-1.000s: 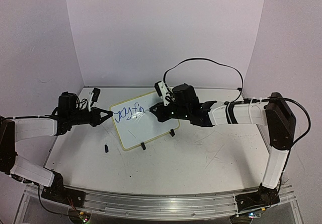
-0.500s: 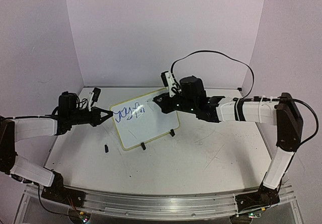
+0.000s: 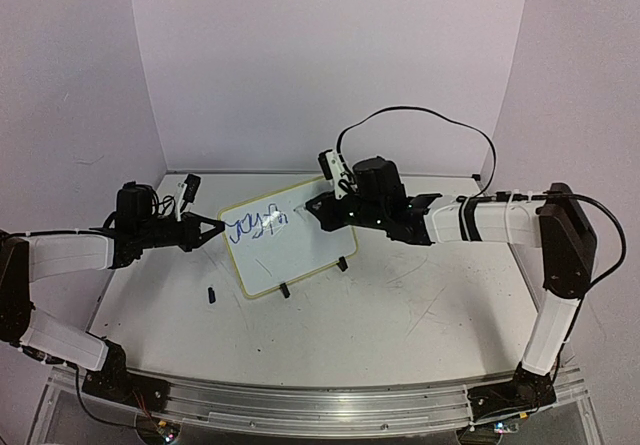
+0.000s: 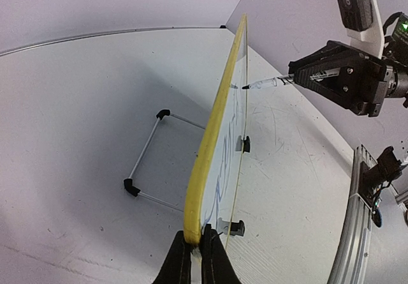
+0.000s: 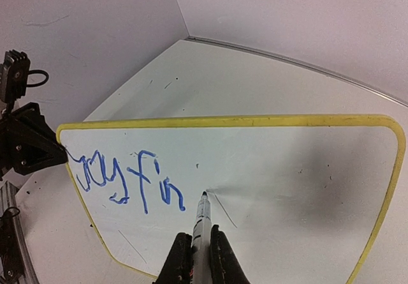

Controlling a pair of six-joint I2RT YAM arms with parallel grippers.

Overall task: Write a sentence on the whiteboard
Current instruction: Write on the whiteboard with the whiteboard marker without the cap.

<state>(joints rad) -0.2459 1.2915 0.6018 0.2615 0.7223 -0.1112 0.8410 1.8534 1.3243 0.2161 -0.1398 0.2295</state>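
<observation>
The whiteboard (image 3: 285, 248) with a pale yellow frame stands tilted on two black clip feet at mid-table. Blue handwriting (image 5: 124, 179) fills its upper left. My left gripper (image 3: 213, 227) is shut on the board's left edge; the left wrist view shows the yellow frame (image 4: 210, 143) edge-on between the jaws. My right gripper (image 3: 318, 212) is shut on a marker (image 5: 201, 223). The marker's tip sits at or just off the board surface, right of the last blue letter. The marker (image 4: 268, 83) also shows in the left wrist view, pointing at the board's face.
A small black piece (image 3: 212, 293) lies on the table (image 3: 400, 315) left of the board's front. A wire stand (image 4: 150, 159) props the board from behind. A black cable (image 3: 420, 115) loops above the right arm. Walls enclose the table on three sides.
My right gripper with the marker rose and pulled right off the board, then came back down and left to the board beside the last letter. The left gripper and board have not moved.
</observation>
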